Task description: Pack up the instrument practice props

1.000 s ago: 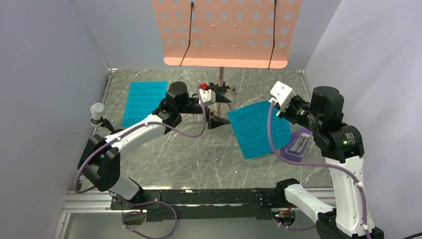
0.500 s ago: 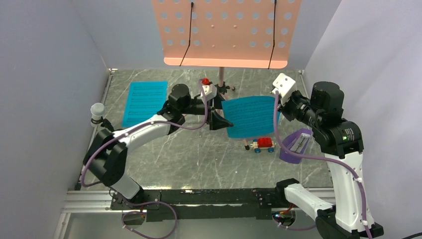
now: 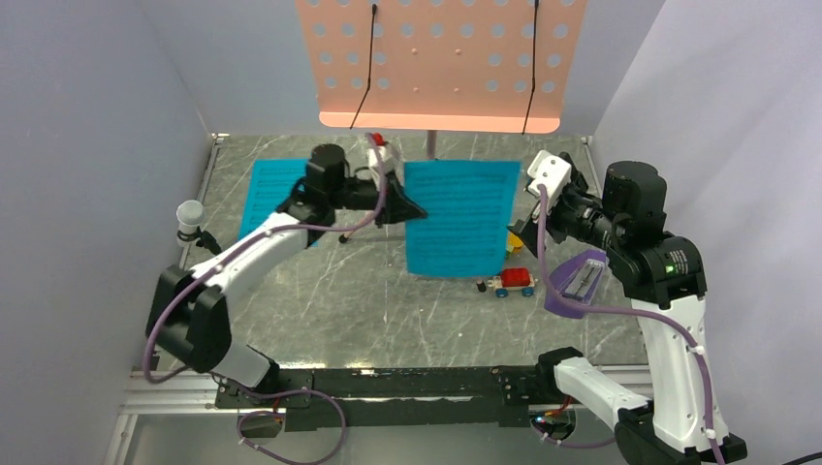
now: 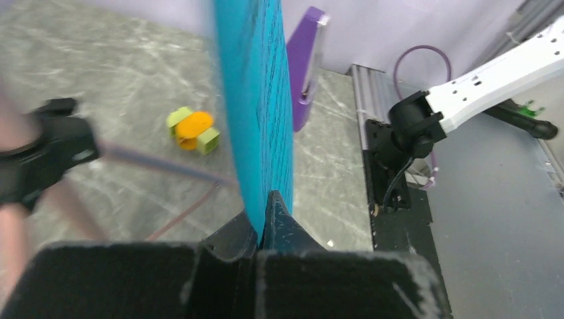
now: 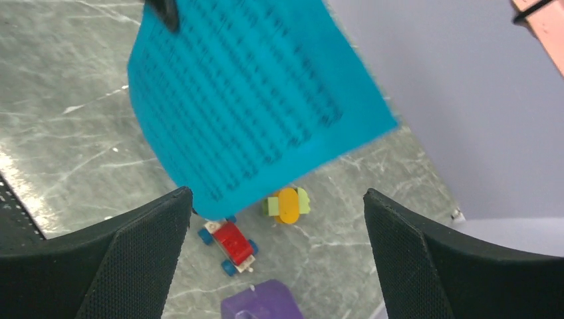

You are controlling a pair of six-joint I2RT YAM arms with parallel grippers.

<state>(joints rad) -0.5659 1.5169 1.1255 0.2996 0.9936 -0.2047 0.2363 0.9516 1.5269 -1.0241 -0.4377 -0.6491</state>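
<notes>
My left gripper (image 4: 263, 206) is shut on the left edge of a cyan sheet-music page (image 4: 256, 100), which stands upright above the table. From above, that page (image 3: 460, 218) hangs mid-table, just right of the left gripper (image 3: 412, 208). My right gripper (image 5: 276, 199) is open and empty, just right of the page (image 5: 253, 100). A second cyan page (image 3: 276, 184) lies flat at the back left. The salmon-pink music stand (image 3: 441, 63) rises at the back centre. The purple metronome (image 3: 579, 283) lies on the table under the right arm.
A red toy car (image 3: 512, 281) and a small yellow-orange toy (image 3: 517, 242) sit on the table below the held page's right edge. A white-capped cylinder (image 3: 189, 215) stands at the left wall. Grey walls close in both sides.
The right gripper opened and let go of the cyan page. The left gripper shut on it and carried it a little left and back, uncovering the yellow toy.
</notes>
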